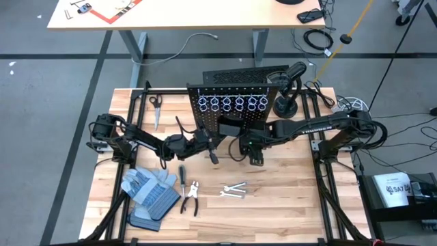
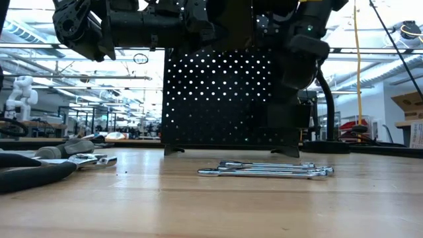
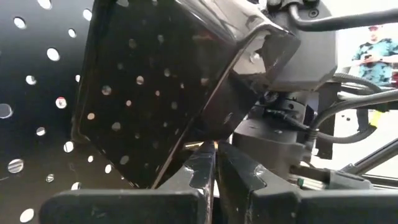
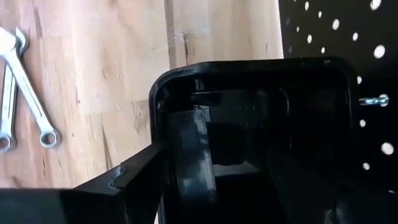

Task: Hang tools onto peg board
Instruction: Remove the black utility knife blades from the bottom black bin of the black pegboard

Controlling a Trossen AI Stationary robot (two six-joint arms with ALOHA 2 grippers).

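A: What is seen around the tabletop (image 1: pixel 287 205)?
B: A grey floor (image 1: pixel 41 89) is seen; a light wooden desk (image 1: pixel 191 15) stands at twelve o'clock.
A: And beyond?
B: An open workshop hall (image 2: pixel 79 112) under ceiling lights is shown.

Both arms are matte black, built of rounded joint housings and slim tubular links with black cables looped along them, the right arm (image 1: pixel 321 126) bearing pale lettering on its forearm link, the left arm (image 1: pixel 136 140) unmarked, each ending in a hand of two flat, glossy dark fingers (image 3: pixel 199 180).
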